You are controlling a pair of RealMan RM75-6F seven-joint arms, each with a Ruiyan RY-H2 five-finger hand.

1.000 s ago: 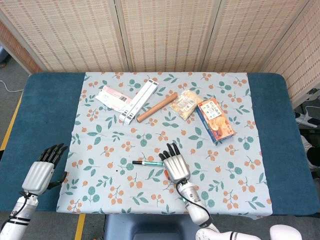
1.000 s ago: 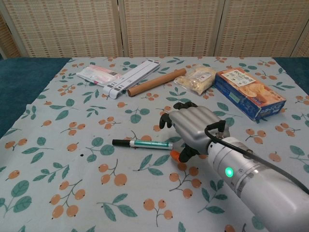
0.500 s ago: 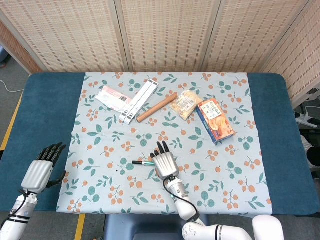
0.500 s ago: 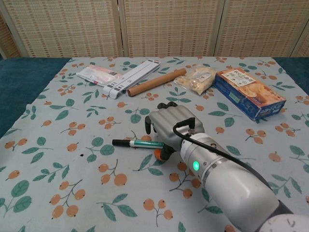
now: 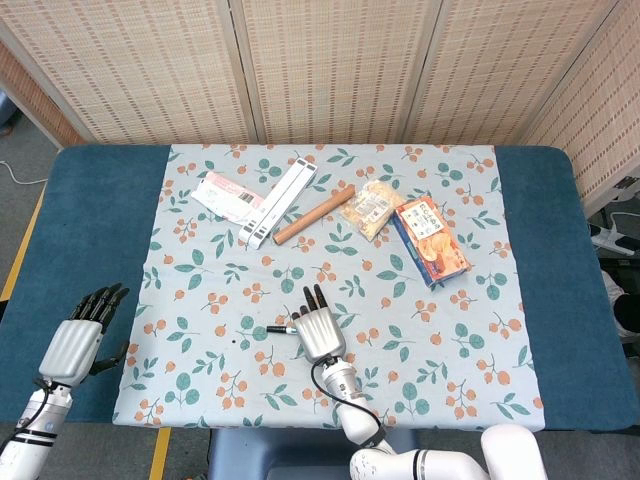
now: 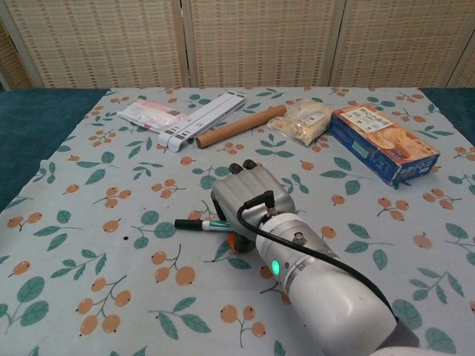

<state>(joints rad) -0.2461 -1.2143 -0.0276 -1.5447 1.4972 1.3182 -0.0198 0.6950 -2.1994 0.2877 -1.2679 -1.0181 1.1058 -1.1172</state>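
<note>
Marker pen (image 5: 277, 328) flat on surface (image 5: 200, 290), near front middle; long axis runs left-right, black cap end pointing to robot's left, green barrel passing under right hand (image 5: 318, 331). Right hand palm-down over pen's right part, fingers partly curled, gripping nothing visible; contact with pen cannot tell. Since a second ago, right hand has shifted leftward along pen, now covering more of barrel. Left hand (image 5: 78, 338) open, fingers extended, at front-left edge, well apart from pen, hardly moved.
</note>
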